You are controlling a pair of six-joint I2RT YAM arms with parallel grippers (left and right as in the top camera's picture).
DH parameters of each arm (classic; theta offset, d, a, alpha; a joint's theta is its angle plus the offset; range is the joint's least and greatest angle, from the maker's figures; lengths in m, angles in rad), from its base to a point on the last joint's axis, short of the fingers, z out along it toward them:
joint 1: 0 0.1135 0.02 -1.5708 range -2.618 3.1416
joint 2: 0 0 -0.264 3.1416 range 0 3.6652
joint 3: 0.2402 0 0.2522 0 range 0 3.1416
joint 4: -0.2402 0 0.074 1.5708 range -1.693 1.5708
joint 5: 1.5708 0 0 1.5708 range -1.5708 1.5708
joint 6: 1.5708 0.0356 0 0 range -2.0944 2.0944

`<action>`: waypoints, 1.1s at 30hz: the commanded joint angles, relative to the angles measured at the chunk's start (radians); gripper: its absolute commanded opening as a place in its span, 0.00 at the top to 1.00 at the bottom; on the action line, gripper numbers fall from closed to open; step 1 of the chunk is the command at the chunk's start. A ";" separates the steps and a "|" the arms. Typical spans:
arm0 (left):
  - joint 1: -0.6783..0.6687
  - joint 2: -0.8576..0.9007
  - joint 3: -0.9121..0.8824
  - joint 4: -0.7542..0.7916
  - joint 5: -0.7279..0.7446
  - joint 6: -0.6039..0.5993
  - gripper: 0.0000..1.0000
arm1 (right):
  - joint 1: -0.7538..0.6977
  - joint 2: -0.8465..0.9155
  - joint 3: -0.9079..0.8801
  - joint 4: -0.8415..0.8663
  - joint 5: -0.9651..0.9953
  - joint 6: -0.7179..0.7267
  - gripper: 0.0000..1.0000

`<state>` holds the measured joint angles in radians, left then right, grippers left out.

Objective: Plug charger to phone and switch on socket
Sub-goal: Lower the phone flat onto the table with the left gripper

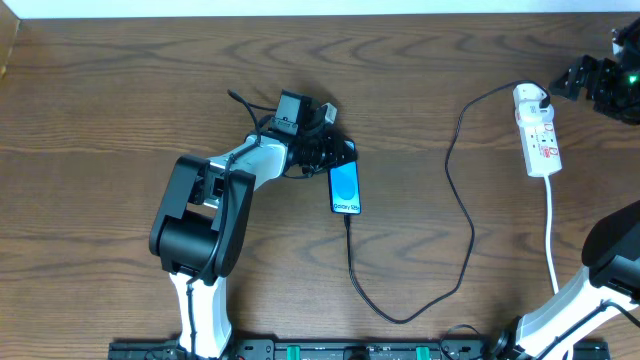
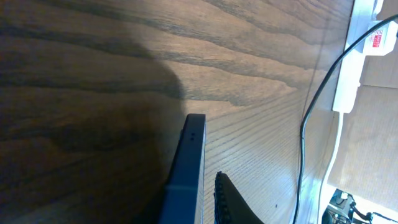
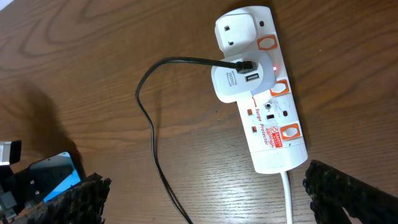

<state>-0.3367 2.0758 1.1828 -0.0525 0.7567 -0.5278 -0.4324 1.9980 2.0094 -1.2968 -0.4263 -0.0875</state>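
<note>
Now the slim black blue-screened phone [image 1: 345, 188] is held tilted up off the wooden table [image 1: 120, 80], with the thin black charger cable [image 1: 465, 215] at its lower end. The left gripper [image 1: 325, 150] sits at the phone's top, holding it. The right gripper [image 3: 208, 186] spreads wide over the white power strip [image 3: 267, 118].

A dark wood-grain table [image 1: 100, 90] spans all 3 views.

Brown wood table [image 1: 120, 90]; on it charger [image 1: 350, 250], socket [image 1: 538, 135]; phone held above it.

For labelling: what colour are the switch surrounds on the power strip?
Orange switch surrounds; right wrist view shows them best.
</note>
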 commanded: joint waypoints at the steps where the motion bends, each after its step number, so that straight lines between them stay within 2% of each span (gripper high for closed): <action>1: 0.002 0.013 0.008 -0.002 -0.033 -0.021 0.83 | 0.004 -0.004 0.007 -0.002 -0.014 0.005 0.01; 3: 0.002 0.013 0.008 -0.005 -0.051 -0.032 0.64 | 0.004 -0.004 0.007 -0.003 -0.014 0.005 0.01; 5: 0.002 0.013 0.008 -0.006 -0.051 -0.032 0.57 | 0.004 -0.004 0.007 -0.004 -0.014 0.005 0.01; 8: 0.002 0.013 0.008 -0.016 -0.058 -0.031 0.49 | 0.004 -0.004 0.007 -0.004 -0.014 0.005 0.01; 12: 0.002 0.013 0.008 -0.034 -0.071 -0.031 0.45 | 0.004 -0.004 0.007 -0.004 -0.014 0.005 0.01; 16: 0.002 0.013 0.008 -0.045 -0.075 -0.032 0.34 | 0.004 -0.004 0.007 -0.004 -0.014 0.005 0.01; 33: 0.002 0.013 0.013 -0.145 -0.255 -0.077 0.30 | 0.004 -0.004 0.007 -0.005 -0.014 0.005 0.01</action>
<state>-0.3386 2.0464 1.2224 -0.1577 0.6590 -0.5999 -0.4324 1.9980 2.0094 -1.2980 -0.4267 -0.0872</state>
